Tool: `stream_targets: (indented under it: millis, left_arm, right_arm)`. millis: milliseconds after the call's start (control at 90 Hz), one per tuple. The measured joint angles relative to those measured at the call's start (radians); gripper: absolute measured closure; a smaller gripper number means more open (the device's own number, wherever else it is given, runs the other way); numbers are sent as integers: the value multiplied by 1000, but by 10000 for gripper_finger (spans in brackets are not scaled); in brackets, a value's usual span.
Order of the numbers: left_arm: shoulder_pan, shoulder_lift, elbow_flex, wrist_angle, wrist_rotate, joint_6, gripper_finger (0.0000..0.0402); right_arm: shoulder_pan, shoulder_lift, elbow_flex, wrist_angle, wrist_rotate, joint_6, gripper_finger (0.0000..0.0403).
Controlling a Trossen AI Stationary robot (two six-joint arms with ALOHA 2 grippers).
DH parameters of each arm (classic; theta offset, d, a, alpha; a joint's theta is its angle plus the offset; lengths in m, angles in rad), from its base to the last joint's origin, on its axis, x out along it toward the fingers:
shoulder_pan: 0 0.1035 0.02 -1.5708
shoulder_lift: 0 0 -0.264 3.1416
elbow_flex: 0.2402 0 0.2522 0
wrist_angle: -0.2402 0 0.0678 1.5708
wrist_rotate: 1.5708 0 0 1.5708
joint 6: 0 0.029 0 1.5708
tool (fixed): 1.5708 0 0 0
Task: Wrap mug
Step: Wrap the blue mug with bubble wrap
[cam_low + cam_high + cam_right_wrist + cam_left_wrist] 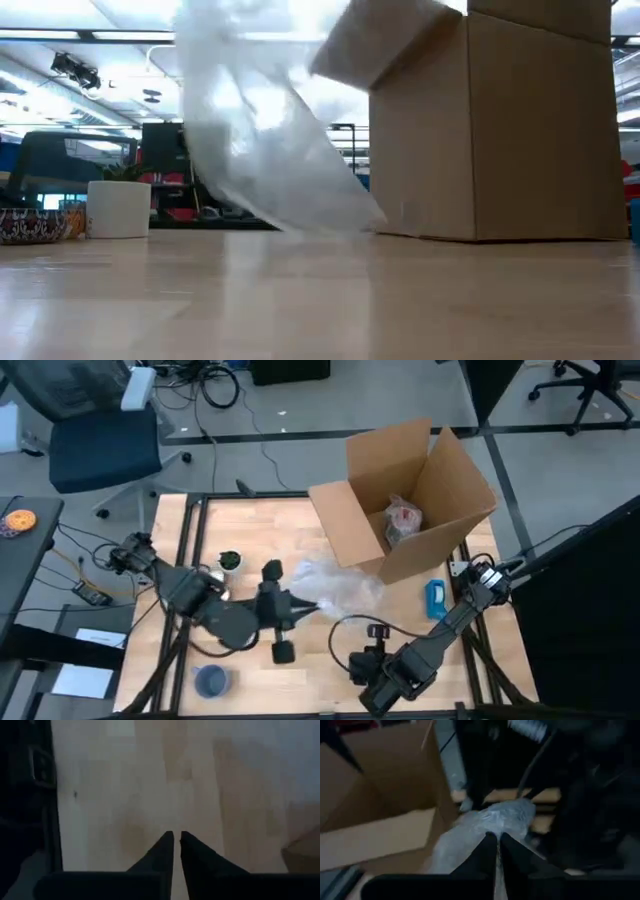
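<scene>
A clear plastic wrap sheet (338, 586) lies crumpled on the wooden table in front of an open cardboard box (405, 495). In the low view one part of the sheet (255, 130) is raised. My left gripper (305, 607) is shut on the sheet's near-left end, also seen in the left wrist view (496, 840). A blue mug (210, 680) stands alone near the table's front left corner. My right gripper (356, 664) hovers shut over bare table near the front edge, holding nothing (176, 837). My left gripper pinches the wrap sheet's bunched end (492, 827) between its two fingers, coming nearly level from the table's left. How many layers it has cannot be told. The held end is raised, and the sheet's far part (350, 582) rests on the table by the box.
The box holds a wrapped item (403, 520). A small white pot with a green plant (230, 561) stands left of the sheet. A blue object (436, 598) lies at the right. Bare wood shows between the two grippers.
</scene>
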Motion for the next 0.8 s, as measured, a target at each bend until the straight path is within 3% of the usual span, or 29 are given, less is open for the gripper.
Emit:
stream_targets:
  millis: [89, 222, 422, 644, 722, 800]
  left_arm:
    - [-18, 1, -45, 118, -1, 13, 401]
    - [-23, 3, -112, 421, 26, 128, 401]
    - [30, 5, -144, 799, 293, 241, 401]
    - [40, 5, -145, 1020, 625, 299, 401]
    - [17, 5, -145, 1008, 586, 349, 401]
    - [-10, 4, -145, 950, 414, 384, 401]
  right_arm:
    - [22, 0, 0, -62, 3, 68, 401]
    - [59, 0, 15, -168, -24, 166, 402]
    - [93, -2, 88, -293, -23, 248, 403]
    - [98, -3, 145, -257, 72, 177, 403]
    - [88, -2, 141, -203, 91, 123, 403]
    - [75, -2, 123, -130, 93, 65, 403]
